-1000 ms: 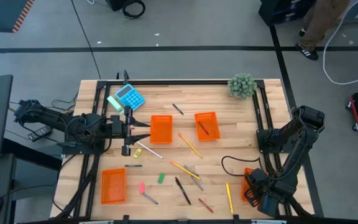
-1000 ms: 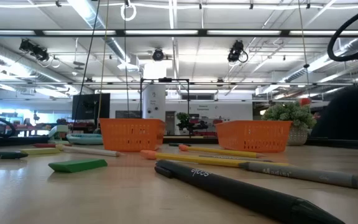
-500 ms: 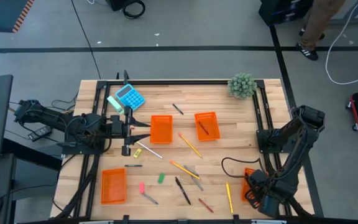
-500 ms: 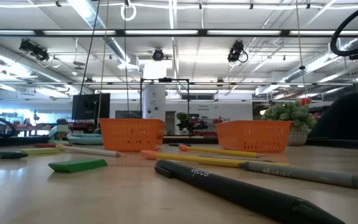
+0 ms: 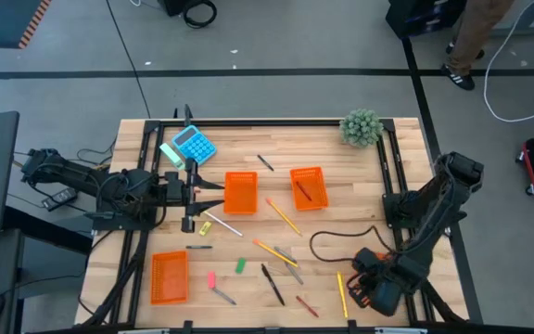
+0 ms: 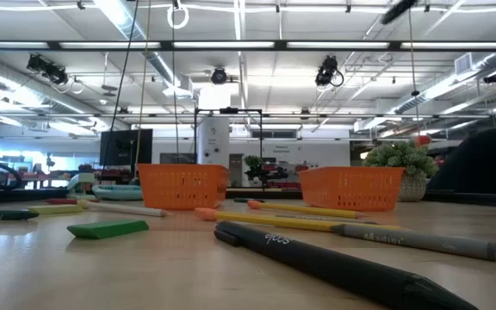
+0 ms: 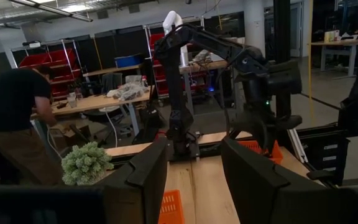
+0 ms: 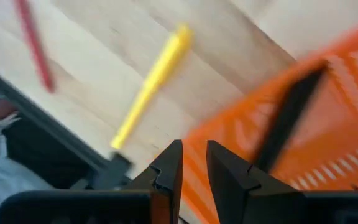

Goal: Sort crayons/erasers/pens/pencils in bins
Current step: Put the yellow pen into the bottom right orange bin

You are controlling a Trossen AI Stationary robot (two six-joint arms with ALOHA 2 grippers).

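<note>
So the right pincer [image 8: 193, 163] sits low at the near right corner of the counter [image 5: 341, 176], just over the orange bin [image 8: 328, 124] there, and its fingers are narrow with only a slim gap and nothing between them. That bin already holds one black pen [image 8: 288, 121], lying diagonally across it. My read is a pen drop-off is done and the arm is between picks. The obvious next target is the yellow pen [image 5: 341, 293] lying on the counter just beside that bin, on the side toward the middle; the fingers would need to spread a bit and come down across its length.

The left pincer [image 7: 191, 180] is parked far from that bin, on the opposite side of the counter near the blue calculator [image 5: 194, 144], fingers spread fairly wide and empty.

Other bins, going away from the corner bin: one at the back [image 5: 309, 187] has a short dark-reddish stick in it, probably a crayon. Its neighbour [image 5: 240, 192] looks empty, as does the one at the near left [image 5: 169, 276].

Still loose in the middle of the counter: orange and yellow pencils [image 5: 275, 251], a black pen [image 5: 272, 283], a green eraser [image 5: 240, 265] and a pink eraser [image 5: 211, 278]. Plenty left to sort.
</note>
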